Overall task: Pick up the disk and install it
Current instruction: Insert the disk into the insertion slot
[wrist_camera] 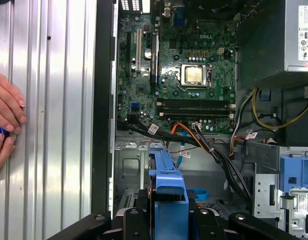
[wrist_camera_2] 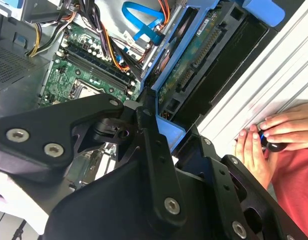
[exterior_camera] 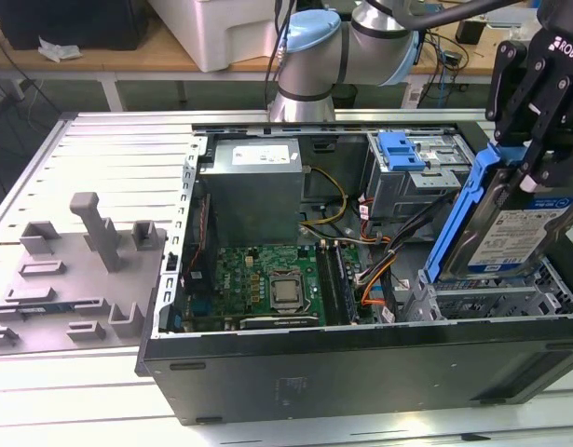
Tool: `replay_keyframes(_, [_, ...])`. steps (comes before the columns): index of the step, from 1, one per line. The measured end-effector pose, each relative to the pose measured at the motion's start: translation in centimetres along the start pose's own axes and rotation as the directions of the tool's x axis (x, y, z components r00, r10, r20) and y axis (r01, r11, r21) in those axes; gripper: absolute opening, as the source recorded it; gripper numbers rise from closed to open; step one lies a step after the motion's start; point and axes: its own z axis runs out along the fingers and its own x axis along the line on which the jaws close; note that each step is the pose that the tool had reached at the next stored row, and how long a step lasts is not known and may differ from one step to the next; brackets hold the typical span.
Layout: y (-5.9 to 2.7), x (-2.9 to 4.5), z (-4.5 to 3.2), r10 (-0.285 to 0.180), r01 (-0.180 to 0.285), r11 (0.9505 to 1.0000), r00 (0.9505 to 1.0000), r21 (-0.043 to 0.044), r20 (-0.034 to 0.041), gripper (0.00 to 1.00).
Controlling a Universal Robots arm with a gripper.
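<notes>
The disk (exterior_camera: 519, 233) is a silver drive with a white-and-blue label in a blue carrier bracket (exterior_camera: 458, 214). It hangs tilted, on edge, just over the metal drive cage (exterior_camera: 491, 298) at the exterior view's right. My black gripper (exterior_camera: 533, 158) is shut on its upper end. In the second wrist view the disk (wrist_camera_2: 194, 70) shows its green circuit side, and the gripper (wrist_camera_2: 161, 125) clamps the blue bracket. In the first wrist view the bracket (wrist_camera: 166, 182) stands between the gripper (wrist_camera: 166, 215) fingers, over the case interior.
The open computer case (exterior_camera: 361, 358) holds a motherboard (exterior_camera: 267, 279), a power supply (exterior_camera: 253, 182), loose cables (exterior_camera: 379, 270) and a blue latch on a far bay. A grey fixture (exterior_camera: 90, 242) sits at the exterior view's left. A person's hands (wrist_camera_2: 271, 132) rest beside the case.
</notes>
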Motion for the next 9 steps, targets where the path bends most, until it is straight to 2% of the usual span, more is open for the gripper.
replay_keyframes(9, [-0.01,0.01,0.18,0.001,-0.001,1.0000,1.0000,0.0000,0.0000,0.37])
